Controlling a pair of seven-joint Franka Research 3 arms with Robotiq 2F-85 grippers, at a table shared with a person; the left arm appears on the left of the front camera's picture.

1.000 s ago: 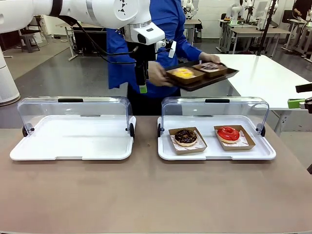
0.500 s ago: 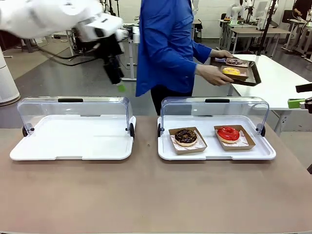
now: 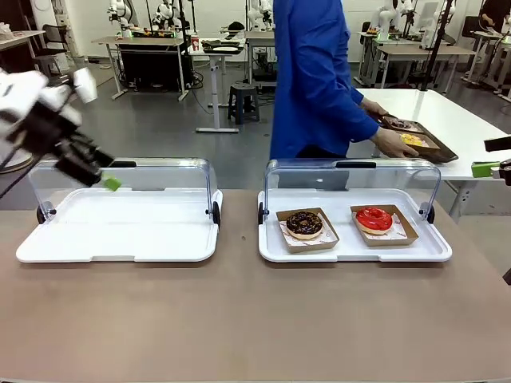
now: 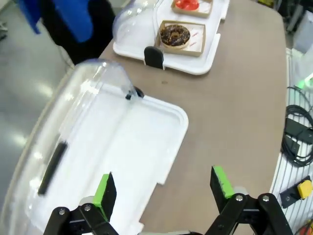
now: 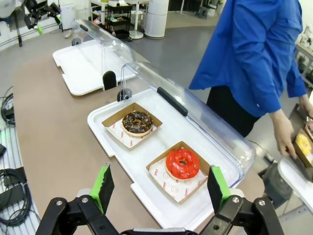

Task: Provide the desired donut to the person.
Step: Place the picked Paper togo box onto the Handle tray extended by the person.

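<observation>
Here, left gripper [image 4: 161, 188] fingers spread over empty white tray [image 4: 161, 142], right gripper [image 5: 161, 188] fingers spread off to the right of red donut [image 5: 182, 163].

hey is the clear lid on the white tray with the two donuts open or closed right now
Open. The clear domed lid stands swung up behind the white tray, leaving the chocolate donut and red glazed donut uncovered.

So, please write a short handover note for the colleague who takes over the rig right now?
Left gripper: open, empty, over the empty white tray with clear lid.
Right gripper: open, empty, off to the right of the red glazed donut in a brown paper box.
Chocolate sprinkled donut in a brown paper box sits beside it in the right white tray.
Person in blue coat holds a dark serving tray with two donuts at the side table.
Done: two donuts appear delivered. Left: unclear.
</observation>
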